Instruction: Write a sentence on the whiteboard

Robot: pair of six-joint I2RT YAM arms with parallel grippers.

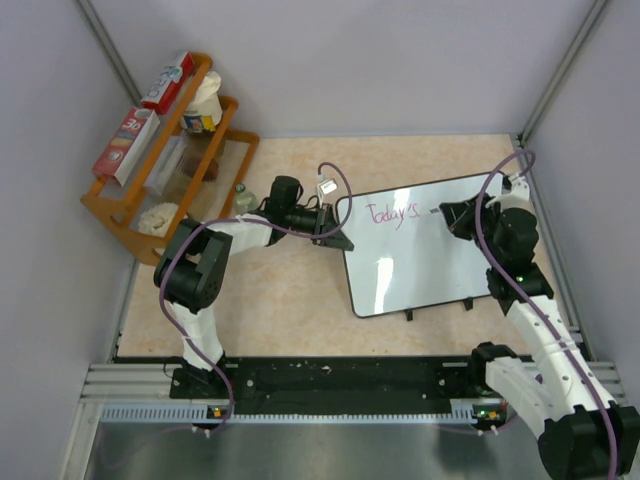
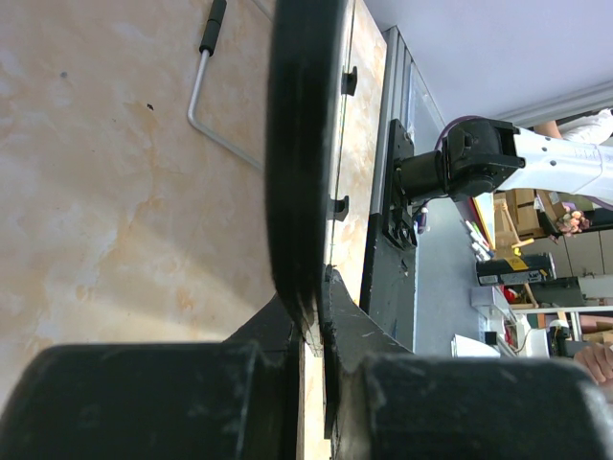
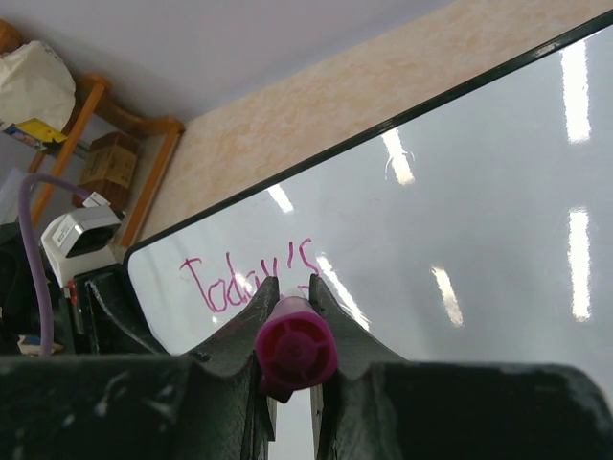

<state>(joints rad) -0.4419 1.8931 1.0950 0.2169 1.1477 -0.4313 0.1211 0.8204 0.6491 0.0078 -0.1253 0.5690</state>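
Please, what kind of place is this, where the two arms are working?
Probably a test cell in a robotics lab: a left arm and a right arm bolted to a metal rail, grey panel walls closing the space in, and a wooden rack of props.

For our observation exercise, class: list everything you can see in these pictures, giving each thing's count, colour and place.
whiteboard: one, white with black frame, on the table's right half
writing: one word, "Today's", pink, whiteboard's upper left
marker: one, pink, in the right gripper
shelf: one, brown wood, far left corner
boxes: two, red and white, on the shelf
table: one, beige
left gripper: black, clamped on the whiteboard's edge
right gripper: black, by the writing
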